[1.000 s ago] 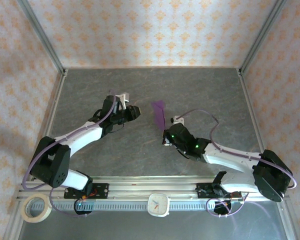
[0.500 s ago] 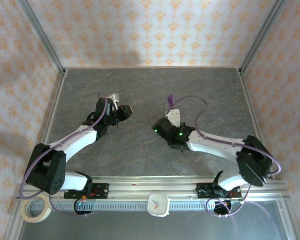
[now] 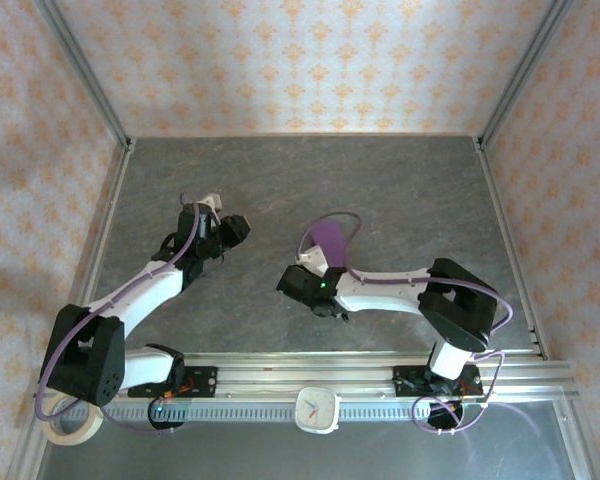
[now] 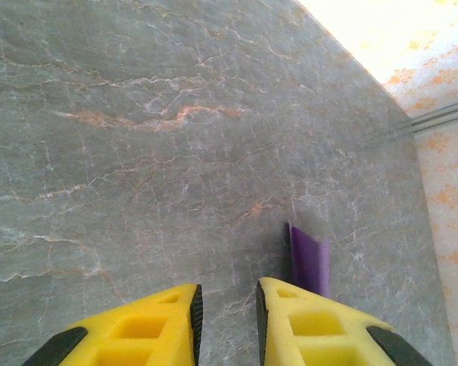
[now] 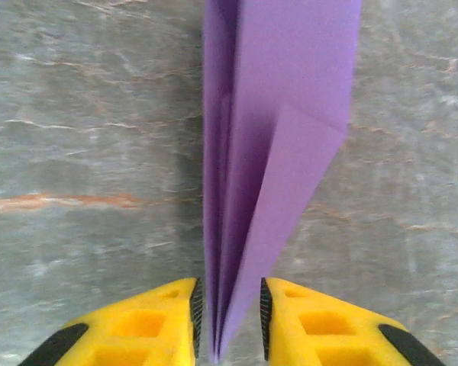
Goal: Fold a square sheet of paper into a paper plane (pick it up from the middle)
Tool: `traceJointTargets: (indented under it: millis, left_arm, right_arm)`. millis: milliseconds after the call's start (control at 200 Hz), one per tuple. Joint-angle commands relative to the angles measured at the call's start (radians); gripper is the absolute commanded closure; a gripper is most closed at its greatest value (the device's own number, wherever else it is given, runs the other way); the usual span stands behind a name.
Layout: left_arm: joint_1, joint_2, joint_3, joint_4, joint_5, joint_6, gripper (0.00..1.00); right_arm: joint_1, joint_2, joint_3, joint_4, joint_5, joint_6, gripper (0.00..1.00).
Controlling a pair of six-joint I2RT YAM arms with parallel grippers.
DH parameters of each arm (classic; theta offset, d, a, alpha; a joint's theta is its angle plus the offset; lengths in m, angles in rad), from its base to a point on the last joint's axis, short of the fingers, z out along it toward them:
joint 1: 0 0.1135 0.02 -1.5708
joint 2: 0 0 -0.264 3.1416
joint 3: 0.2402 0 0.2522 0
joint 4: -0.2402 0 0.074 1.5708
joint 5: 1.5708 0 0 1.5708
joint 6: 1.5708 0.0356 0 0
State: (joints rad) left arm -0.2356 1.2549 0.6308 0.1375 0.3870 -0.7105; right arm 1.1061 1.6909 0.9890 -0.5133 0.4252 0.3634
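Note:
The paper plane (image 3: 328, 240) is a narrow purple dart with a lengthwise crease, resting on the grey table near the middle. In the right wrist view the paper plane (image 5: 278, 152) runs away from the camera, its pointed nose end standing between my right gripper's (image 5: 227, 313) jaws. Those jaws are open; the folds sit close to the left pad and a gap shows at the right pad. From above, the right gripper (image 3: 317, 263) is just in front of the plane. My left gripper (image 3: 235, 228) hovers to the plane's left, open and empty. Past its right finger (image 4: 313, 320) the plane (image 4: 309, 259) shows edge-on.
The table (image 3: 400, 190) is grey marble-patterned, closed in by metal posts and patterned walls on three sides. A roll of tape (image 3: 72, 418) lies at the near left corner, and a small clock (image 3: 317, 408) sits on the front rail between the arm bases.
The right arm swung left and brought the plane down towards the table, then its jaws came open off the paper. The left arm drew back to the left.

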Motion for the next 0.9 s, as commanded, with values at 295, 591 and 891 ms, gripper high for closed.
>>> traceJointTargets:
  millis: [295, 591, 891]
  left_arm:
    - [0.005, -0.025, -0.064, 0.062, 0.061, -0.064, 0.72]
    - [-0.004, 0.111, -0.068, 0.211, 0.174, -0.158, 0.73]
    - [-0.018, 0.158, -0.065, 0.220, 0.196, -0.156, 0.73]
  right_arm:
    - [-0.269, -0.311, -0.156, 0.351, -0.485, 0.103, 0.55]
    - [-0.530, -0.237, -0.290, 0.569, -0.867, 0.281, 0.89]
    - [-0.548, -0.055, -0.292, 0.647, -0.980, 0.339, 0.94]
